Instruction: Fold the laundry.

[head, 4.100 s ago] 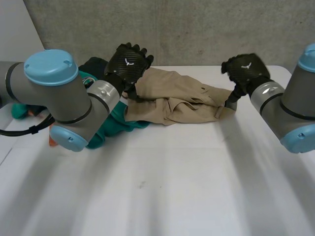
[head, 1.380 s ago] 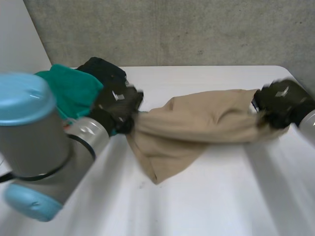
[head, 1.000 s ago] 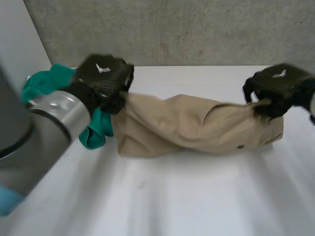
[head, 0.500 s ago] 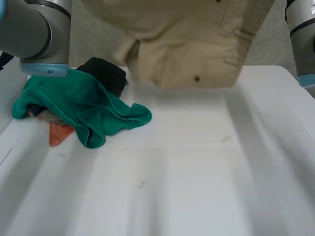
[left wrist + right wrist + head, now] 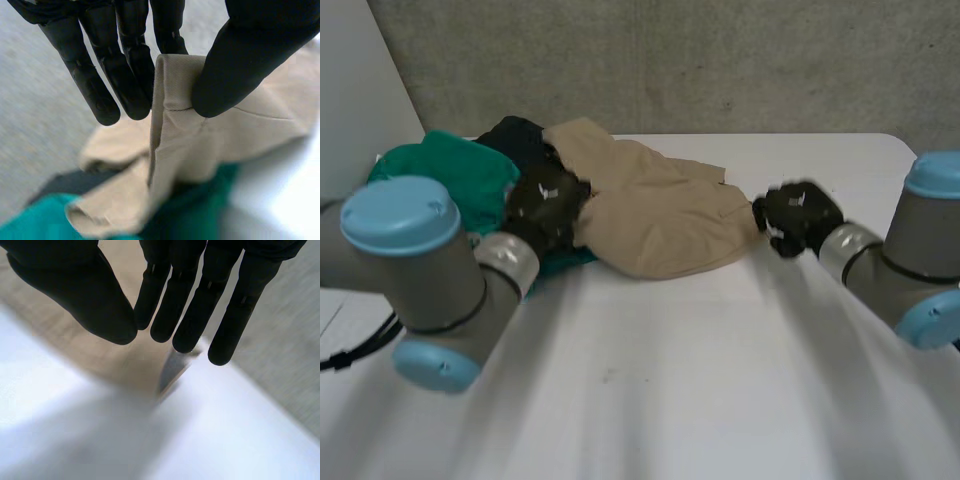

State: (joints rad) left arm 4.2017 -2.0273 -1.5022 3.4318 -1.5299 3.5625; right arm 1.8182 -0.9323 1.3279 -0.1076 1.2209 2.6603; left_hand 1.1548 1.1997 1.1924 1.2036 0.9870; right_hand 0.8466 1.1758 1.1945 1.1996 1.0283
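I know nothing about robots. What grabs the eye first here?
A crumpled tan garment lies heaped at the far side of the white table, a black robot hand at each end. The left hand pinches its edge; the right hand is open beside it. A green cloth is bunched by the left arm.

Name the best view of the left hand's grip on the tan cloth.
Left wrist view: the left hand pinches the tan cloth between thumb and fingers. Head view shows the hand's back; right wrist view, some cloth.

Tan garment (image 5: 660, 215), crumpled, beside green cloth (image 5: 470, 175)
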